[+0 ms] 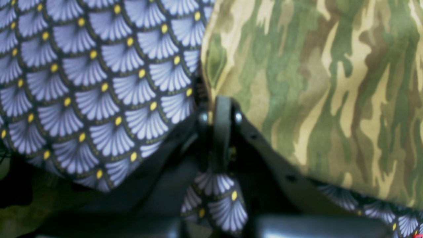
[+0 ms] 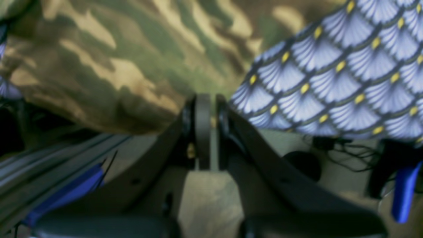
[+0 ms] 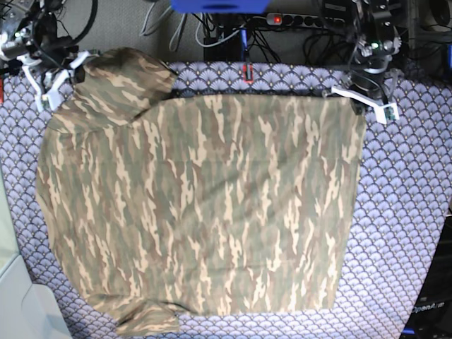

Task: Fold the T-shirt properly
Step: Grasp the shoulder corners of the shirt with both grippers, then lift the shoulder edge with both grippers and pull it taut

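Camouflage fills most of the base view: the T-shirt (image 3: 205, 205) lies spread nearly flat on the fan-scale patterned cloth (image 3: 402, 212) that covers the table, its hem edge running down the right of that view and one sleeve folded over at the top left. The left gripper (image 3: 358, 106) sits at the shirt's upper right corner in the base view, and its wrist camera shows the jaws pressed together with the edge of the T-shirt (image 1: 314, 99) pinched between them, the patterned cloth (image 1: 99, 82) lying to the other side. The right gripper (image 3: 73, 76) is at the upper left corner by the folded sleeve; in its own view, which is blurred, the jaws stand slightly open at the border where the T-shirt (image 2: 115, 66) meets the patterned cloth (image 2: 347, 76), and nothing is caught between them. Cables and a power strip (image 3: 296, 19) lie beyond the table's far edge.
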Tool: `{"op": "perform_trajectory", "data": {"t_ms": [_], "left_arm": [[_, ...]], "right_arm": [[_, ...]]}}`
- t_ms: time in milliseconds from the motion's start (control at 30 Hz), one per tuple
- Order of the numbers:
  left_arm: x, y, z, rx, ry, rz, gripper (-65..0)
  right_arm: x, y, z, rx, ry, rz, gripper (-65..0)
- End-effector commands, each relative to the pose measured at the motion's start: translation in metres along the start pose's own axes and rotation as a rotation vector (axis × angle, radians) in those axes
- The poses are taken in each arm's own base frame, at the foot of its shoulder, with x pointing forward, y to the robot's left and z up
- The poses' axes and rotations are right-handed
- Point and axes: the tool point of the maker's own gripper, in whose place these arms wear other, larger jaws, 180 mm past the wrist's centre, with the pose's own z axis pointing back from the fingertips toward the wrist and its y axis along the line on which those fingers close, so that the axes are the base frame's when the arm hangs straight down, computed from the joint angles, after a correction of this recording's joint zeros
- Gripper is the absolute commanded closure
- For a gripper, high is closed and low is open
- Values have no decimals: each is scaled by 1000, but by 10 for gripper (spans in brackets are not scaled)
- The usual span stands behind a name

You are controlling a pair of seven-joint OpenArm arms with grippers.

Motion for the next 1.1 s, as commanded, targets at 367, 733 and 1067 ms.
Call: {"op": "perform_trajectory", "data": {"t_ms": [367,733,1067], "left_arm": [[8,5,3,11,-32,-17,-7],[13,10,3,15,-38,-36,-7],[13,10,3,15,-38,-36,-7]], "right_arm": [[26,-10,8,7,-26,-35,-298],[10,-15,-13,81,1,-164,-321],[0,-8,-27,124,33,-207,-321]]}}
